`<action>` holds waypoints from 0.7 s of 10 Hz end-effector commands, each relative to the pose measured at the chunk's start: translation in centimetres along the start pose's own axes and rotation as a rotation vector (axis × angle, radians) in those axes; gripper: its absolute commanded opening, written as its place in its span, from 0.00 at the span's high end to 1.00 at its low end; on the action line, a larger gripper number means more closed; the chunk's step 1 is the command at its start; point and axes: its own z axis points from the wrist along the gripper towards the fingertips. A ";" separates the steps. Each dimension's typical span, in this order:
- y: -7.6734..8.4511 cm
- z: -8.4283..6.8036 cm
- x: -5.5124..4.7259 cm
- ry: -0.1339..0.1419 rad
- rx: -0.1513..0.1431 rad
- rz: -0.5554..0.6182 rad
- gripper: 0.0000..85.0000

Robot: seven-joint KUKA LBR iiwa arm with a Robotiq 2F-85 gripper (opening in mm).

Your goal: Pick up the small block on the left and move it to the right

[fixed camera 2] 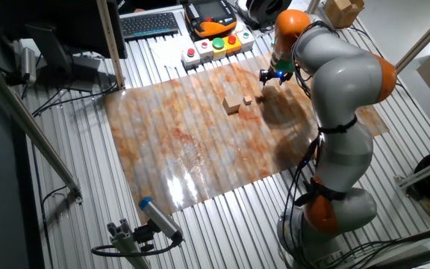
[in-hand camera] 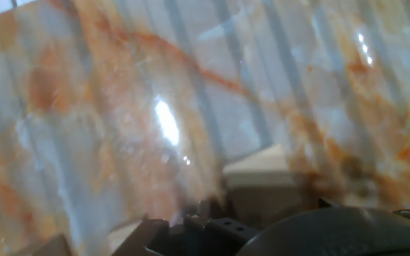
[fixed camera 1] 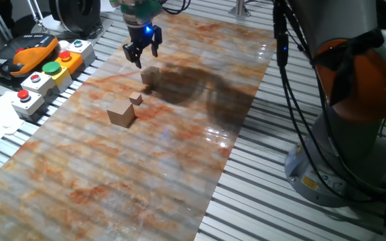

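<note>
My jaws (fixed camera 1: 142,55) hang above the table (fixed camera 1: 146,174), near its far edge in the one fixed view, on the side where the button boxes (fixed camera 1: 45,77) sit just off the marbled mat. The two black fingers point down and stand slightly spread with nothing between them; they touch no block. The small block (fixed camera 1: 149,79), a pale tan wooden cube, rests flat on the table just below and a little toward the table's middle from my jaws, at the rim of the dark shadow my arm casts. Just beside it, toward the near edge, lies the tiny brown cube (fixed camera 1: 136,99), and close to that again, still nearer the near edge, sits the largest brown cube (fixed camera 1: 121,114); the three make a short slanted row, each apart from the next. In the other fixed view my jaws (fixed camera 2: 275,75) hover near the table edge closest to the button boxes, with the largest brown cube (fixed camera 2: 233,104) and the tiny brown cube (fixed camera 2: 248,99) in the open next to them. In the hand view a pale block (in-hand camera: 262,174) shows low in the picture against the glossy marbled surface, blurred, just above the dark body of my hand.
</note>
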 end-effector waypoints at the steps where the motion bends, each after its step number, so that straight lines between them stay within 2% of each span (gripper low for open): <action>1: 0.1 0.4 -0.2 0.004 -0.001 -0.003 0.20; 3: 0.4 1.3 -0.7 0.009 -0.009 -0.024 0.20; 5: 0.8 2.2 -1.4 0.023 -0.002 -0.086 0.20; 7: 1.3 2.9 -1.3 0.032 0.007 -0.127 0.20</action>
